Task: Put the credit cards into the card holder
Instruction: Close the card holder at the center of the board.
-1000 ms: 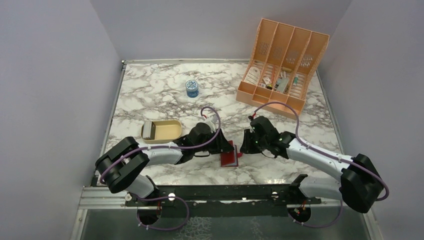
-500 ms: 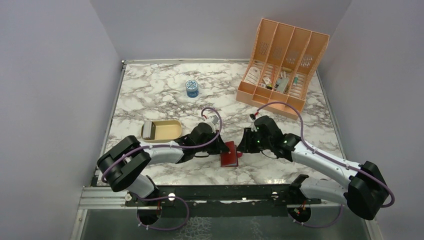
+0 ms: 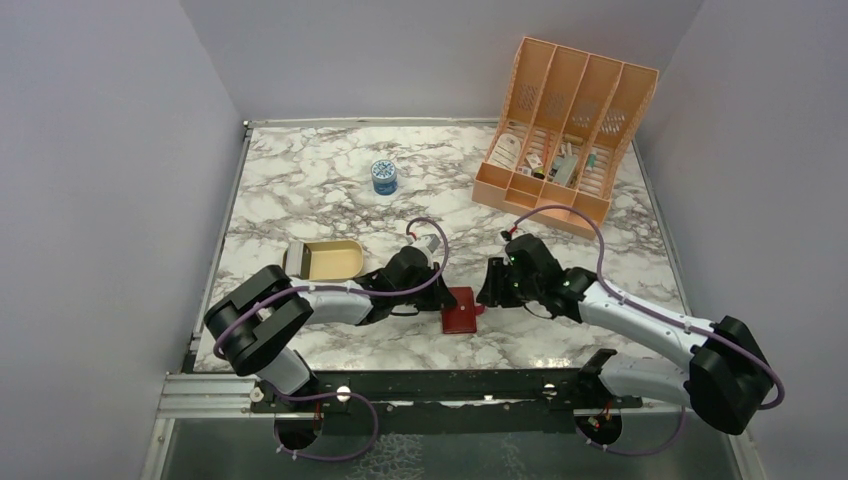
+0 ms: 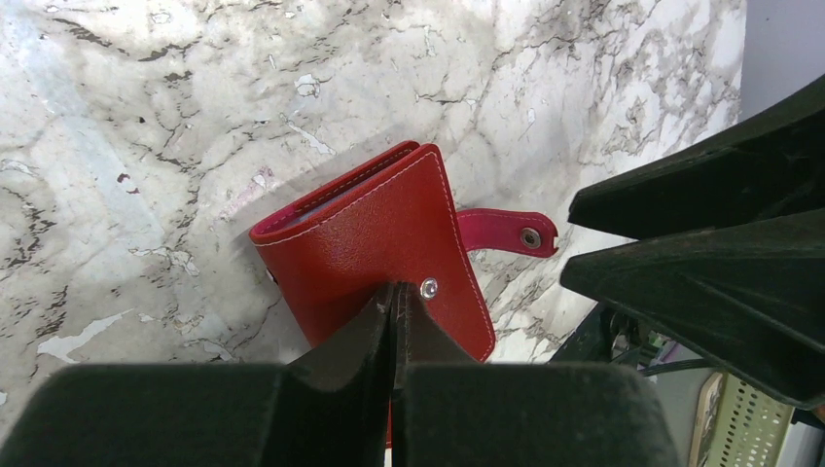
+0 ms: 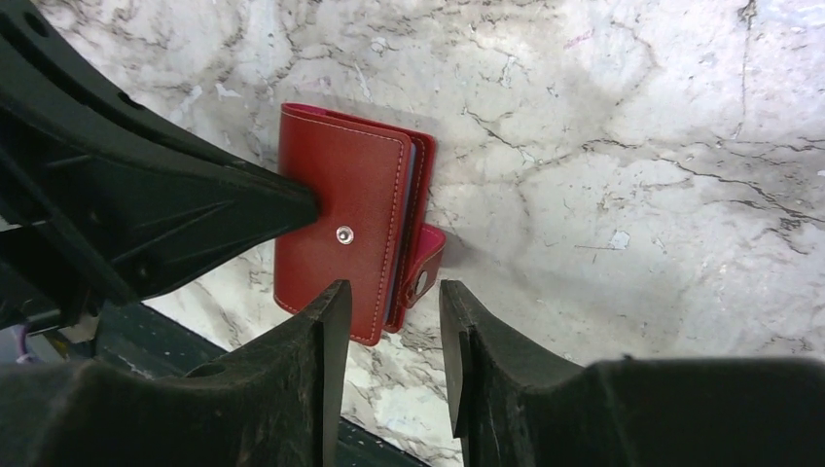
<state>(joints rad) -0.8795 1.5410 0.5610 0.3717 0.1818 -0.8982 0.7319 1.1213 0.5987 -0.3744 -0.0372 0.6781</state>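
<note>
Red, leather-look folding card holder (image 3: pixel 461 311) lies closed and flat on the white-and-grey marbled table (image 3: pixel 320 180), and I place everything else from it. I judge the task nearly done. The holder is folded shut, and its pink snap strap (image 5: pixel 428 265) hangs undone off the side nearest my right arm. Something grey sits at one end of a shallow tan tray (image 3: pixel 340 262), well off to the holder's left beyond my left arm. The holder has yet to be snapped shut with its strap. Both my arms reach low and forward with elbows bent, wrists closing in on the holder from either side. My left pincer (image 4: pixel 394 302) is pressed together, its tips on the front cover just beside the small metal snap stud (image 4: pixel 428 287). I cannot tell whether they nip the cover's edge or only bear down on it. My right pincer (image 5: pixel 387 297) is spread with nothing between its fingers, poised just above the holder's strap side.
</note>
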